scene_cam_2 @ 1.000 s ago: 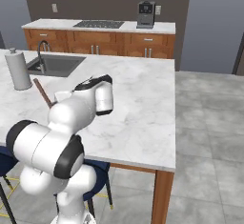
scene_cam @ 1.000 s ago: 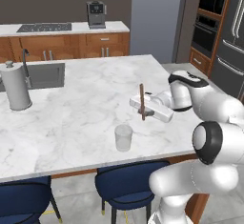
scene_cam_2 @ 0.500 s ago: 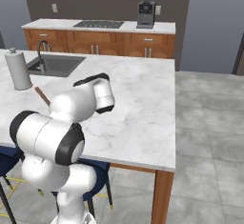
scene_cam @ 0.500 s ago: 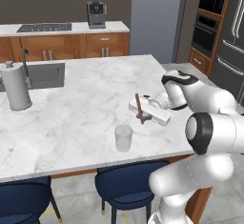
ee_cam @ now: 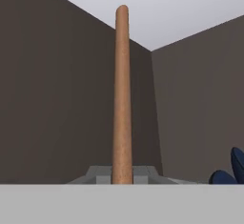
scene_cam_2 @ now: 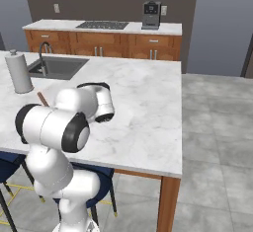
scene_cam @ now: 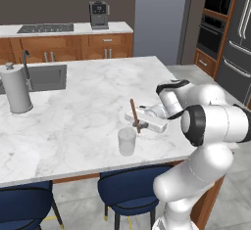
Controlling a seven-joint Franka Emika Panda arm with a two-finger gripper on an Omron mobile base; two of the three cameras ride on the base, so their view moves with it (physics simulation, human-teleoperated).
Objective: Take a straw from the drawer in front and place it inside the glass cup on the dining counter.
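At centre right of the left base view, the gripper [scene_cam: 138, 125] is clenched on the straw [scene_cam: 134, 112], which stands nearly upright just above and to the right of the glass cup [scene_cam: 127, 141] on the dining counter [scene_cam: 73, 106]. Fetching looks done; what remains is to bring the straw over the cup, lower it in and let go.

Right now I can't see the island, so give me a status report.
Gripper shut on straw, over the dining counter. Glass cup just below, empty. Nothing between them.
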